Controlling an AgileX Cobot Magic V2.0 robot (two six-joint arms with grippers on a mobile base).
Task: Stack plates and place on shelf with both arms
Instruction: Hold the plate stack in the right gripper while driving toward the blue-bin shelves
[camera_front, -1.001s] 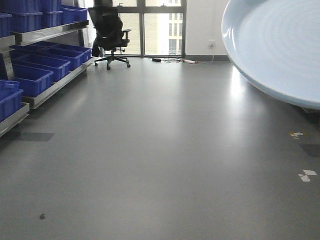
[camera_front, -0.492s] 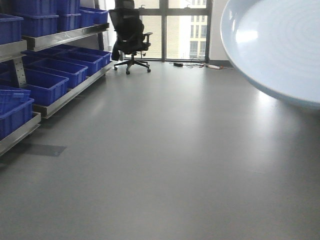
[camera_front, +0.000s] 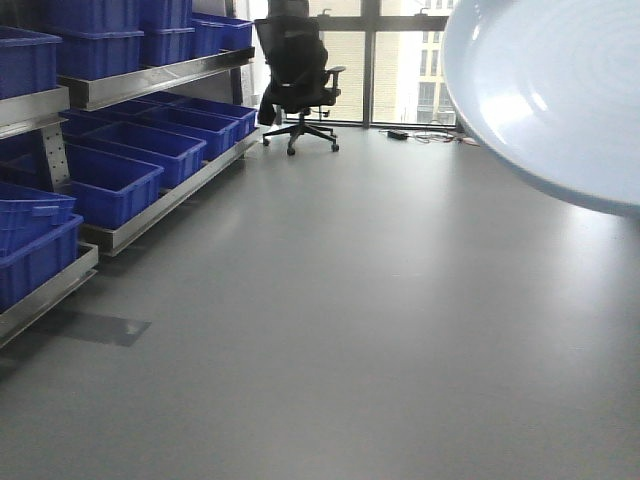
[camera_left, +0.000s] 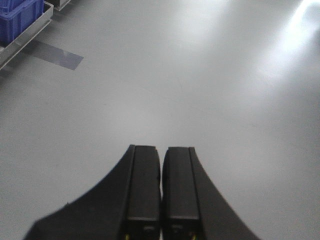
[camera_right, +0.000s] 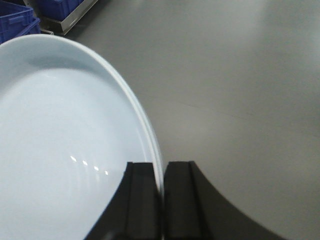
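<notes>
Right wrist view: the right end effector (camera_right: 161, 172) pinches the plate (camera_right: 60, 150) by its rim, over the floor (camera_right: 240, 75), well apart from the shelf (camera_front: 150, 78). The left end effector (camera_left: 161, 160) is pressed together, empty. One bump could make the plate slip and fall.

Left hand (camera_left: 161, 197) closed, empty, over grey floor (camera_left: 200, 75); blue bin (camera_left: 17, 15) top-left.

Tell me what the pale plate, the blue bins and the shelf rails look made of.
Pale bluish-white round plate: likely glossy plastic, possibly glazed ceramic; sharp highlights. Deep blue rectangular bins: apparently moulded plastic; uniform colour, thick rims. Grey shelf rails: seemingly brushed metal; dull sheen.
</notes>
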